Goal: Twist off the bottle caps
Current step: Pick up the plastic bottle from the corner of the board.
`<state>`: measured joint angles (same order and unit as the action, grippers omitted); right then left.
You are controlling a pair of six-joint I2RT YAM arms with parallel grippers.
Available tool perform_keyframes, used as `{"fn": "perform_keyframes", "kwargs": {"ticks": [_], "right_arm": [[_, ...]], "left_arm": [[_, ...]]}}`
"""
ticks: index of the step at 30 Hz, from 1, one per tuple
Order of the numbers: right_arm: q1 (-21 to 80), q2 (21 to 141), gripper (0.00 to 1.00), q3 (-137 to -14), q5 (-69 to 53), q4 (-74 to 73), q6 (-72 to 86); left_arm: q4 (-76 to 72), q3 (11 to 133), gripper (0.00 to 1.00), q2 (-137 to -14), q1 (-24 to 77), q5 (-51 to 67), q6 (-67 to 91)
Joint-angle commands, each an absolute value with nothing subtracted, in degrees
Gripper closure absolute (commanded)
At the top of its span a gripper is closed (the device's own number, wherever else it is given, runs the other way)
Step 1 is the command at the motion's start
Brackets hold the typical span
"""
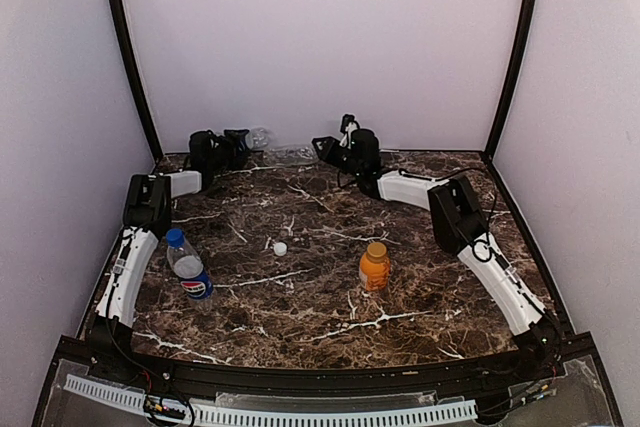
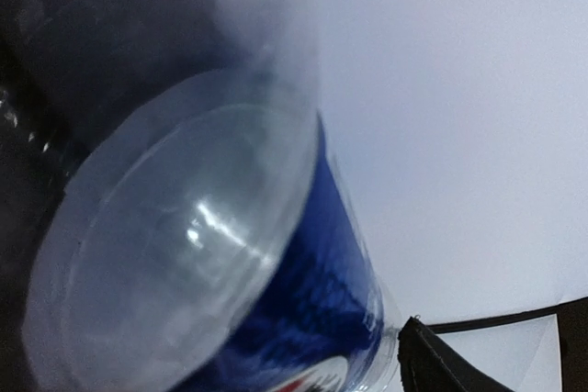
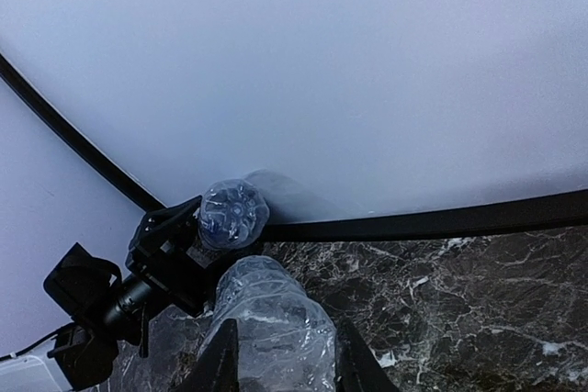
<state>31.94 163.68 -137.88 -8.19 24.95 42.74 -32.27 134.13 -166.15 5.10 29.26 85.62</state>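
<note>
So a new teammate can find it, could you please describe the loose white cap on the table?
On the dark marble table, look at the middle, between the Pepsi bottle on the left and the orange bottle on the right. The white cap lies there alone. Unlike the blue cap and orange cap nearby, it sits on no bottle.

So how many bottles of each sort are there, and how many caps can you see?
Blue-label bottles: 2, standing bottle, far bottle
Plain clear bottle: 1
Orange bottle: 1
Caps seen: 3, blue cap, white cap, orange cap
Total: 7
</note>
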Motion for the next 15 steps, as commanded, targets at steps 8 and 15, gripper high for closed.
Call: {"fn": "perform_keyframes", "kwargs": {"ticks": [8,15], "right_arm": [[32.0,157.9,1.0,-133.5,-9.4,28.5,42.0],[31.6,155.5,1.0,-130.3,-10.1,30.6,41.7]], "left_arm": [[-31.7,139.4,0.2,-171.6,5.7,20.9,90.1],[-31.5,146.6,0.3,-175.9,5.7,18.5,92.5]]}}
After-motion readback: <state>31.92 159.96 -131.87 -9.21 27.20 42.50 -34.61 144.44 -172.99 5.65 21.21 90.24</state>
